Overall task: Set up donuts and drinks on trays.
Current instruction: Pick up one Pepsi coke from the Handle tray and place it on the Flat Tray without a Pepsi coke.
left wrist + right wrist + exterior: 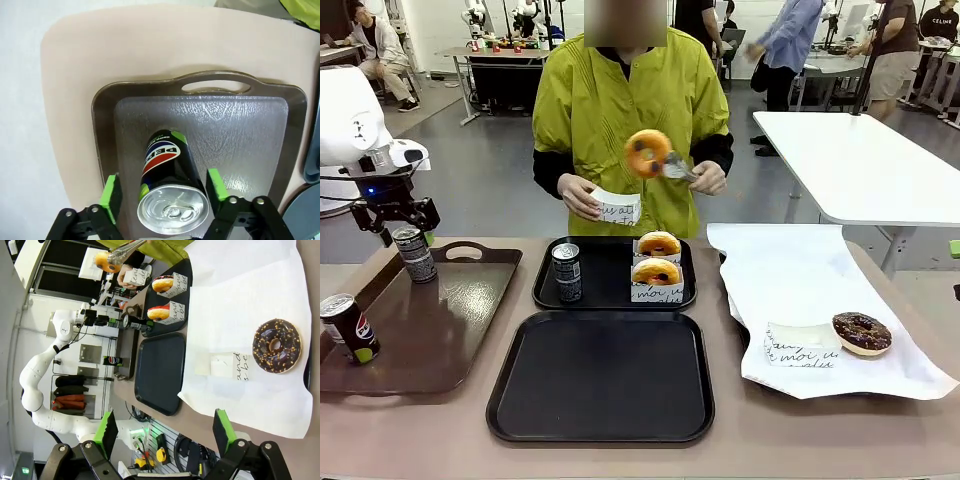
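My left gripper is open around a slim dark can standing at the far left of the brown tray; in the left wrist view this can shows a Pepsi logo between the green pads of the left gripper. The far black tray holds a dark grey can and two sleeved donuts. The near black tray is bare. The person holds a glazed donut in tongs above a paper sleeve. My right gripper hangs open high over the table.
The glossy brown tray also carries a Pepsi can at its near left. At the right, a white paper sheet bears a chocolate donut and an empty sleeve.
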`<state>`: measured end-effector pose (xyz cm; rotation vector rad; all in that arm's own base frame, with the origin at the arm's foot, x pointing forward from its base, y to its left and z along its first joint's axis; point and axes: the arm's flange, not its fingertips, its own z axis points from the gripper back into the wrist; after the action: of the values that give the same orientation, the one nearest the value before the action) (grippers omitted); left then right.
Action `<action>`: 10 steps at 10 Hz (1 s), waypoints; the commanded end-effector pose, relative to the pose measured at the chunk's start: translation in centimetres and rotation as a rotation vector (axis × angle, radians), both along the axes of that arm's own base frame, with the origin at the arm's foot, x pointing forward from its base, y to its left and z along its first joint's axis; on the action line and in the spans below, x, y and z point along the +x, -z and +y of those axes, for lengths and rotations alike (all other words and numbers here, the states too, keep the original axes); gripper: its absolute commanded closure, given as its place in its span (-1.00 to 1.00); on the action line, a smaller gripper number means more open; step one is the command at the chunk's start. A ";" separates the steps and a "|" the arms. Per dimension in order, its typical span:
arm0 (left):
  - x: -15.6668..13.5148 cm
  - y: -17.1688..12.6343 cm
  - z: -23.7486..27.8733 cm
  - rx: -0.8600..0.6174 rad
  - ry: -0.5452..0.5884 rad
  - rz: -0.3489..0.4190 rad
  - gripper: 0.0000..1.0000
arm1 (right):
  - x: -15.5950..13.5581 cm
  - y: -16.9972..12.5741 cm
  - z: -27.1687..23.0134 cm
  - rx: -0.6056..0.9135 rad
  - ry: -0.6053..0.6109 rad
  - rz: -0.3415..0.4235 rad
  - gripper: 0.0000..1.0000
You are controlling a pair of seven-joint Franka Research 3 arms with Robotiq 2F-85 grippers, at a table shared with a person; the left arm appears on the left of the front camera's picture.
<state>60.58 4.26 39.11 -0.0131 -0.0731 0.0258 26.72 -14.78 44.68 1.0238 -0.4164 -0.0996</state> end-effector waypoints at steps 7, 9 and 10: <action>-0.1 -1.5 0.0 0.058 -0.017 0.026 1.00 | 0.2 0.0 0.0 0.002 0.001 -0.003 -1.00; 0.1 -0.2 0.0 0.000 0.000 0.001 1.00 | 0.2 0.0 0.0 0.002 0.001 -0.003 -1.00; 0.1 -0.2 0.0 0.000 0.000 0.001 1.00 | 0.2 0.0 0.0 0.002 0.001 -0.003 -1.00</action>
<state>60.56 4.27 39.36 -0.0011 -0.0636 0.0265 26.73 -14.78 44.69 1.0237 -0.4164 -0.0996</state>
